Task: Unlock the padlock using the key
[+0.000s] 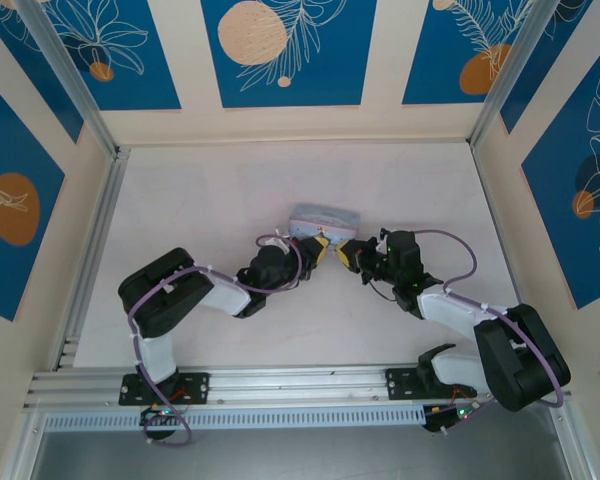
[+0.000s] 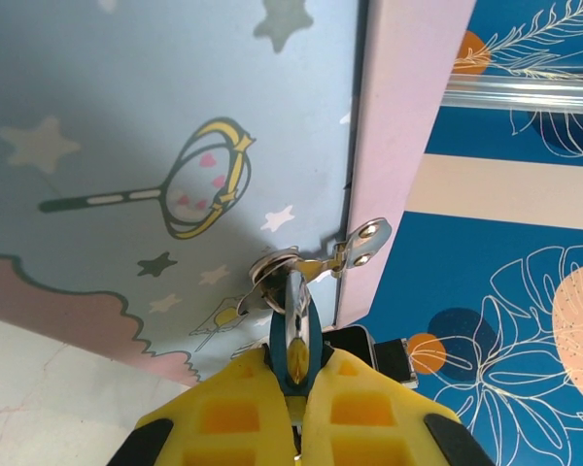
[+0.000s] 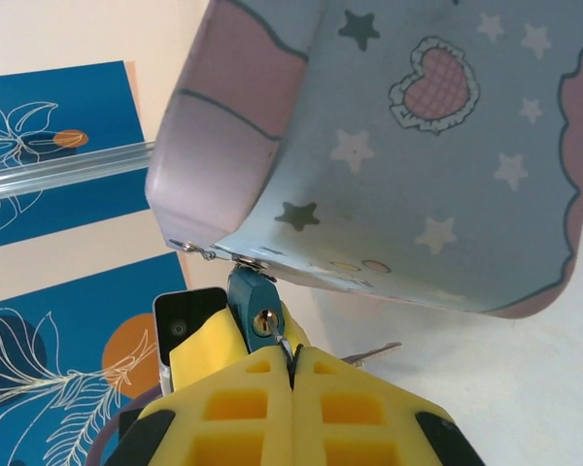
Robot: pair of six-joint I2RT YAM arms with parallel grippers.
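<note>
The small dark blue-teal padlock (image 3: pixel 245 296) hangs by its metal shackle (image 2: pixel 277 270) from the hasp (image 2: pixel 358 245) of the pale blue cartoon tin (image 1: pixel 323 218). My left gripper (image 2: pixel 293 374) is shut on the padlock (image 2: pixel 275 342), its yellow fingers clamping the body from both sides. My right gripper (image 3: pixel 293 361) is shut on the thin silver key (image 3: pixel 285 342), whose tip sits in the brass keyhole (image 3: pixel 265 321). In the top view the left gripper (image 1: pixel 322 250) and the right gripper (image 1: pixel 346 252) meet just in front of the tin.
The tin (image 3: pixel 418 146) lies on the white table (image 1: pixel 220 190), tipped up close to both wrist cameras. A thin grey metal piece (image 3: pixel 371 351) pokes out beside my right fingers. Blue patterned walls and aluminium rails (image 1: pixel 90 250) ring the table.
</note>
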